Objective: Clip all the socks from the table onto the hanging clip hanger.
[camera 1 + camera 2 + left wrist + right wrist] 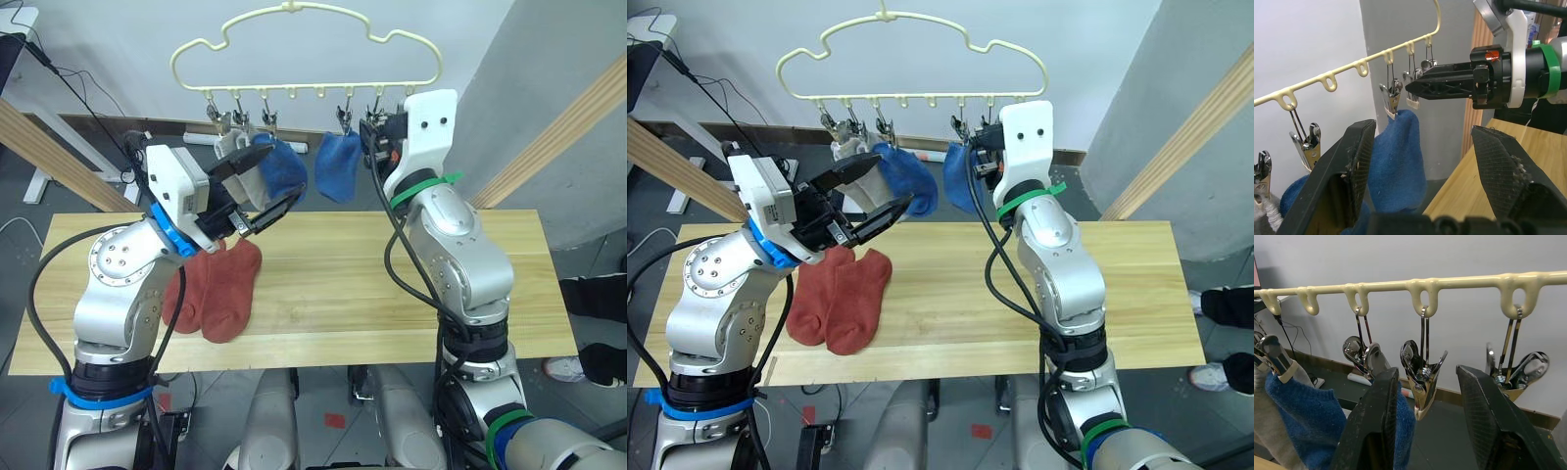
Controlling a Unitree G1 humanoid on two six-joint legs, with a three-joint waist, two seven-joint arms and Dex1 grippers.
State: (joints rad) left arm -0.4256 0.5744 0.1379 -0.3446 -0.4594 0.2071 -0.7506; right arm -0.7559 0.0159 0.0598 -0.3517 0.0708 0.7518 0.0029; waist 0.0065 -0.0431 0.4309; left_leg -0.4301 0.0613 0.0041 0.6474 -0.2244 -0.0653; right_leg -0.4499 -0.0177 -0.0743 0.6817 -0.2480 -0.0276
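Partly open and empty around a free clip [1422,382], the right tool [1427,431] may nudge the clip hanger [294,24] swinging, while the left tool [257,188], wide open and holding nothing, hovers far above the rust-red socks [220,289] on the counter [392,294].

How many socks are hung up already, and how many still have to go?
At least three socks look hung on the clip hanger: two blue socks, and a grey sock that may hide its pair. Both tools are open and empty: the left tool near the hung socks, the right tool around a free clip. Two red socks wait on the table.
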